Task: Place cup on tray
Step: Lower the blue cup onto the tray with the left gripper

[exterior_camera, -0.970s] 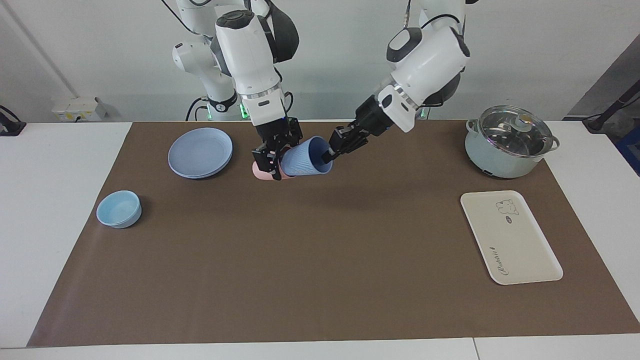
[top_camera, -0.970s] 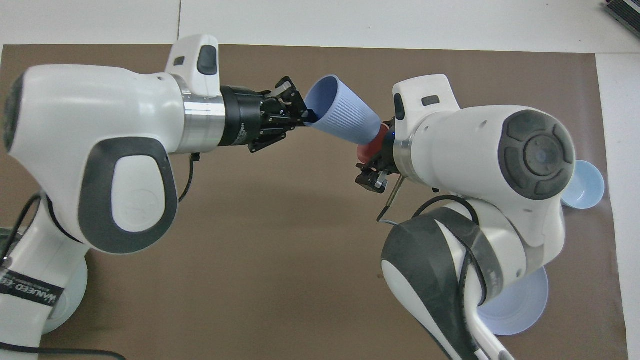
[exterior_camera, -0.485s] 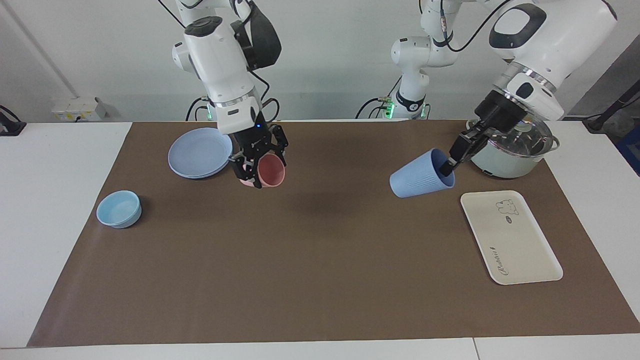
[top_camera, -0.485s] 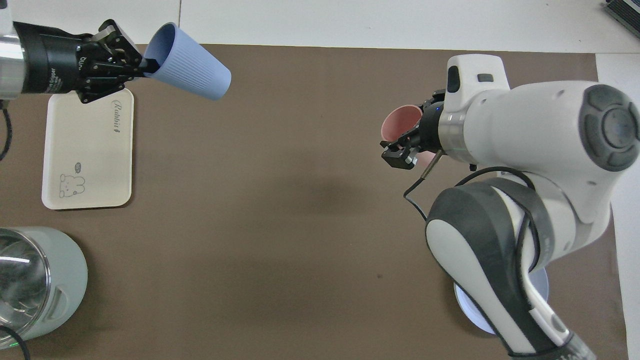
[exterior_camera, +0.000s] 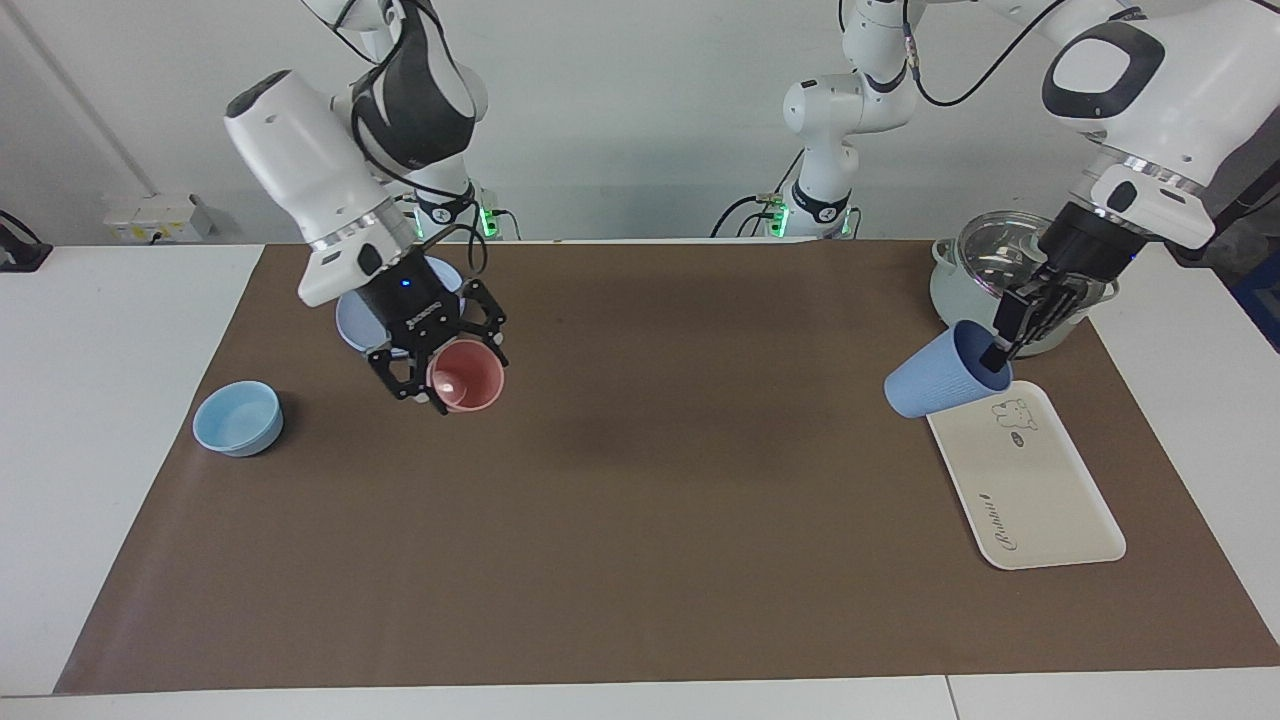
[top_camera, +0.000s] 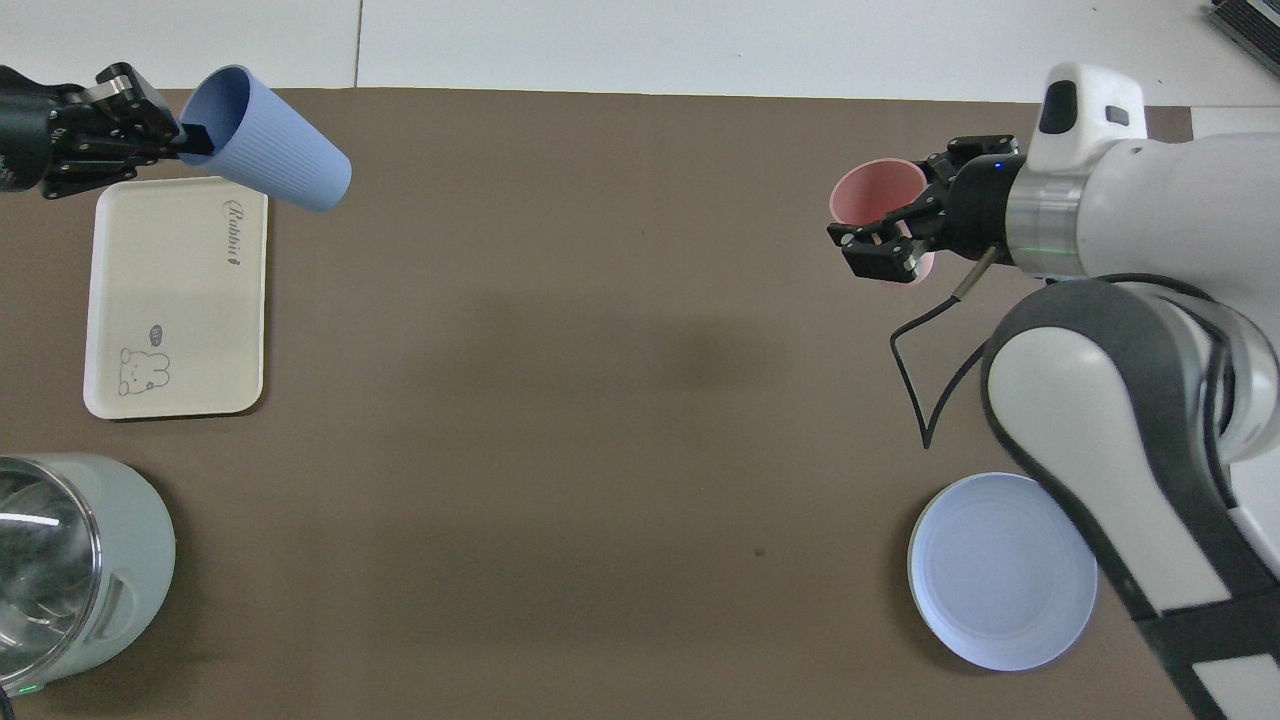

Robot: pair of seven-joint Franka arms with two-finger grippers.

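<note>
The left gripper (exterior_camera: 1000,350) is clamped on the rim of the cup (exterior_camera: 935,384), one finger inside the mouth and one outside, and holds it in the air, tilted well over so that its mouth faces up toward the arm and its base points down toward the middle of the table. In the facing view the cup hangs over the edge of the tray (exterior_camera: 1040,500) at the tray's end nearer to the robots, clear of its surface. The tray lies flat on the brown mat (exterior_camera: 640,520) at the left arm's end of the table, with a lidded pot (exterior_camera: 1000,290) nearer to the robots than it. At the right arm's end, the right gripper (exterior_camera: 440,375) is closed on a pink cup (exterior_camera: 466,377), gripping it around its sides and holding it above the mat with its mouth turned toward the facing camera. A round blue plate (top_camera: 1000,585) lies on the mat nearer to the robots than the pink cup, and a small light-blue bowl (exterior_camera: 238,418) sits on the mat toward the right arm's end.
</note>
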